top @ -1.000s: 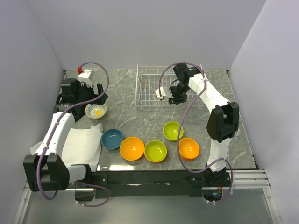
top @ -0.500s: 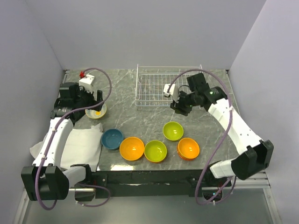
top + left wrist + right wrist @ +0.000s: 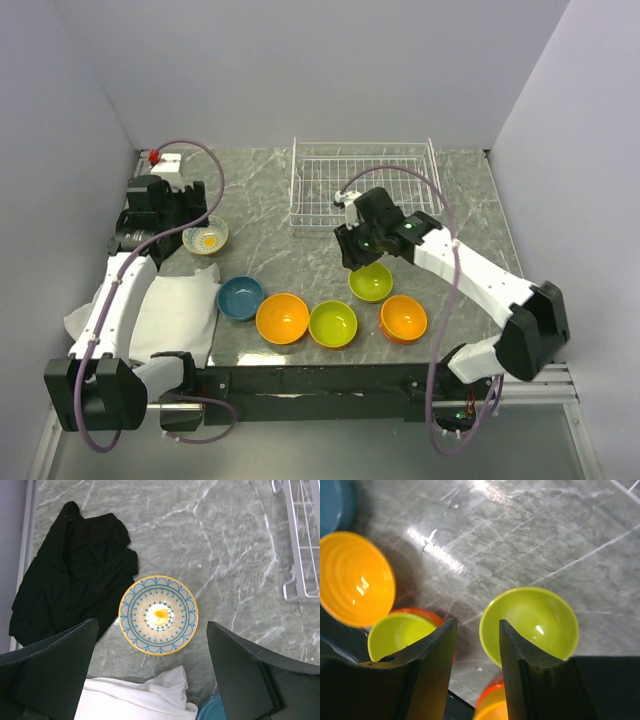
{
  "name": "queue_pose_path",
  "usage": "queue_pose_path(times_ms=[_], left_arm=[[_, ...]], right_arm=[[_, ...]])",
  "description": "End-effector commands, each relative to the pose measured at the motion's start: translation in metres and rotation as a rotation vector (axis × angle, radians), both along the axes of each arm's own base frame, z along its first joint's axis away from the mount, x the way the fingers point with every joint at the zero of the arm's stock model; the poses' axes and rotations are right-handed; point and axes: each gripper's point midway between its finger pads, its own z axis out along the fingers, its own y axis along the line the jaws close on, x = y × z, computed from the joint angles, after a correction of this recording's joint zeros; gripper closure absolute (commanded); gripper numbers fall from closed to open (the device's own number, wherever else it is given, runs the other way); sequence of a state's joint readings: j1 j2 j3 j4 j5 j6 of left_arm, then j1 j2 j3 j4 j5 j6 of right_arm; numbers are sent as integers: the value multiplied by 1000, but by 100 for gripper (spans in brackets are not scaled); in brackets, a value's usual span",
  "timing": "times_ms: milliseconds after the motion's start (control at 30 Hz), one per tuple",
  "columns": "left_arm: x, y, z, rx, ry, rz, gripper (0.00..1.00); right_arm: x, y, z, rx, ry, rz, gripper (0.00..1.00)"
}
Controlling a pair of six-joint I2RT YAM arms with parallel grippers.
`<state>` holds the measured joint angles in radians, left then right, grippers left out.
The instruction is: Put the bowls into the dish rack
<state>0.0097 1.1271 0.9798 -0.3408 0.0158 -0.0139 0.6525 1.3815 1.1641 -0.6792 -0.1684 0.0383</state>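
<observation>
The left end effector is spread wide and empty, with the white patterned bowl centred below its gap on the counter. The right end effector is parted narrowly and empty, with a lime green bowl on the counter well below its fingers, not touching. The dish rack stands apart beyond it.

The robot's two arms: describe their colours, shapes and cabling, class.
The left arm and right arm have white link shells with bulky black joints. A mauve cable loops along each. The left gripper and right gripper have broad black wedge-shaped fingers.
</observation>
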Motion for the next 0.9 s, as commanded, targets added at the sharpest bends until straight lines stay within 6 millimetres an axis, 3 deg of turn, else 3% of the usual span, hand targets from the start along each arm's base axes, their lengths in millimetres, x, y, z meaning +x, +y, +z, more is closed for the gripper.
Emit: queue_pose_path(times_ms=[0, 200, 400, 633, 867], left_arm=[[-4, 10, 21, -46, -81, 73, 3], [-14, 22, 19, -22, -75, 102, 3], [-24, 25, 19, 9, -85, 106, 3], [-29, 27, 11, 9, -89, 117, 3], [-31, 28, 4, 9, -85, 120, 3]], right_arm=[[19, 18, -8, -3, 67, -232, 54], [27, 14, -28, -103, 73, -386, 57], [27, 2, -34, -197, 36, -498, 60], [14, -6, -57, -251, 80, -513, 64], [6, 2, -68, -248, 110, -471, 67]])
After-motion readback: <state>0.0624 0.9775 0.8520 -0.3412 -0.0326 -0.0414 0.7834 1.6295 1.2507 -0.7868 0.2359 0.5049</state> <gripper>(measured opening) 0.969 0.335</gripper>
